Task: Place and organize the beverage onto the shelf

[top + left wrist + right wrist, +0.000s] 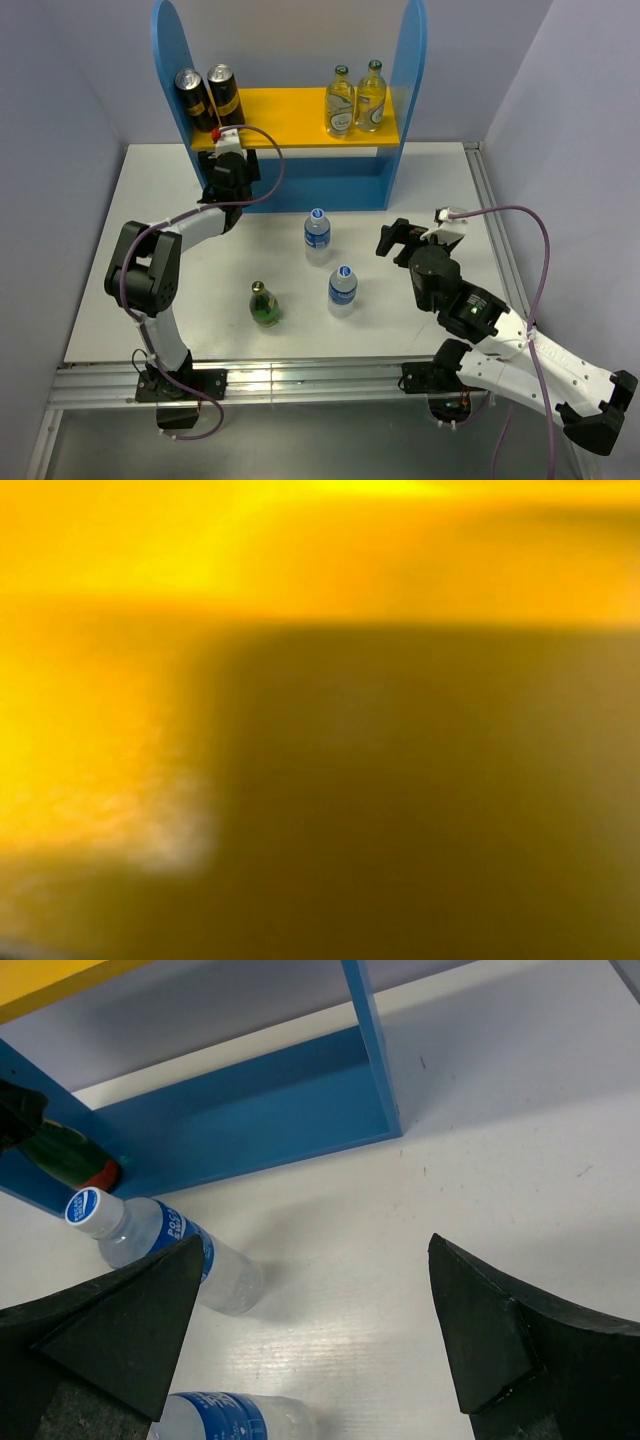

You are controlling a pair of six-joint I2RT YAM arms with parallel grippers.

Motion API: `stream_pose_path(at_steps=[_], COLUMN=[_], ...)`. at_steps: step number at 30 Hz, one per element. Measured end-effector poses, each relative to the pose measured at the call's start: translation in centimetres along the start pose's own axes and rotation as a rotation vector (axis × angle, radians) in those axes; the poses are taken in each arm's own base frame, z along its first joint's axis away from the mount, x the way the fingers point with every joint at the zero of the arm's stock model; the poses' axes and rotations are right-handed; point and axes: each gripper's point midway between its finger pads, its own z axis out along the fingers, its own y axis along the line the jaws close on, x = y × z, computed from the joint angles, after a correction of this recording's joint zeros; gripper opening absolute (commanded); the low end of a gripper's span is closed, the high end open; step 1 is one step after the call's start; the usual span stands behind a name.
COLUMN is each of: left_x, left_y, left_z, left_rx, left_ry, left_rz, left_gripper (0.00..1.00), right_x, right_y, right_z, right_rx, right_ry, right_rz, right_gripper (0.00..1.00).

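Note:
The shelf point(290, 118) stands at the back of the table. Its yellow upper board holds two dark cans point(190, 95) point(224, 92) on the left and two pale gold-capped bottles point(340, 100) point(371, 95) on the right. On the table stand two blue-capped plastic bottles point(317, 232) point(343, 286) and a green glass bottle point(264, 303). My left gripper point(226, 140) is at the board's front edge below the dark cans; its wrist view is only yellow blur and its fingers are hidden. My right gripper point(315, 1330) point(395, 238) is open and empty, right of the plastic bottles point(150, 1245).
The shelf's blue base point(250, 1120) and right panel point(370, 1050) lie ahead of the right gripper. A dark green shape with a red end point(65, 1158) shows by the left panel; I cannot tell what it is. Walls close both table sides.

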Motion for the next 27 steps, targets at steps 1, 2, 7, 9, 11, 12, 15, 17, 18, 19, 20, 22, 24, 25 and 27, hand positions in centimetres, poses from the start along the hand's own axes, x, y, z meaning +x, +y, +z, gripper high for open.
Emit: stream_pose_path(at_steps=[1, 2, 7, 9, 11, 12, 15, 17, 18, 19, 20, 22, 24, 25, 27], left_x=[0.0, 0.0, 0.2, 0.4, 0.4, 0.0, -2.4, -4.8, -5.7, -6.9, -7.2, -8.9, -9.4, -9.3, -8.9], left_y=[0.0, 0.0, 0.4, 0.6, 0.7, 0.5, -0.2, -0.7, -0.7, -0.7, -0.6, -0.4, -0.1, 0.1, 0.2], left_z=[0.0, 0.0, -0.9, -1.7, -2.7, -3.3, -5.6, -7.7, -8.6, -9.8, -10.6, -12.9, -15.2, -16.0, -18.2], left_rx=[0.000, -0.001, -0.004, -0.006, -0.007, -0.001, 0.029, 0.055, 0.063, 0.072, 0.073, 0.093, 0.113, 0.118, 0.136], left_ry=[0.001, 0.004, 0.031, 0.051, 0.068, 0.066, 0.037, 0.001, -0.014, -0.033, -0.035, -0.060, -0.059, -0.049, -0.029], left_rz=[-0.003, -0.004, -0.006, 0.003, 0.009, -0.002, -0.043, -0.080, -0.095, -0.117, -0.128, -0.164, -0.190, -0.193, -0.204], left_gripper=[0.99, 0.99, 0.99, 0.99, 0.99, 0.99, 0.99, 0.99, 0.99, 0.99, 0.99, 0.99, 0.99, 0.99, 0.99], right_x=[0.0, 0.0, 0.0, 0.0, 0.1, 0.1, 0.5, 0.8, 0.9, 0.9, 1.0, 1.1, 1.1, 1.2, 1.3], right_y=[0.0, 0.0, 0.0, 0.1, 0.0, 0.0, -0.1, -0.2, -0.2, -0.2, -0.2, -0.2, -0.2, -0.1, -0.1], right_z=[0.0, 0.0, 0.0, 0.0, 0.0, 0.0, 0.1, 0.1, 0.1, 0.2, 0.2, 0.2, 0.2, 0.3, 0.3], right_rx=[0.000, 0.000, -0.002, -0.003, -0.003, -0.003, -0.001, 0.000, -0.001, 0.000, 0.000, 0.000, 0.002, 0.002, 0.003], right_ry=[0.000, 0.000, 0.000, 0.001, 0.002, 0.002, 0.007, 0.011, 0.013, 0.013, 0.014, 0.016, 0.018, 0.019, 0.021], right_rz=[0.000, 0.000, 0.002, 0.001, 0.001, 0.000, -0.005, -0.009, -0.010, -0.010, -0.010, -0.011, -0.011, -0.011, -0.014], right_gripper=[1.00, 1.00, 1.00, 1.00, 1.00, 1.00, 1.00, 1.00, 1.00, 1.00, 1.00, 1.00, 1.00, 1.00, 1.00])
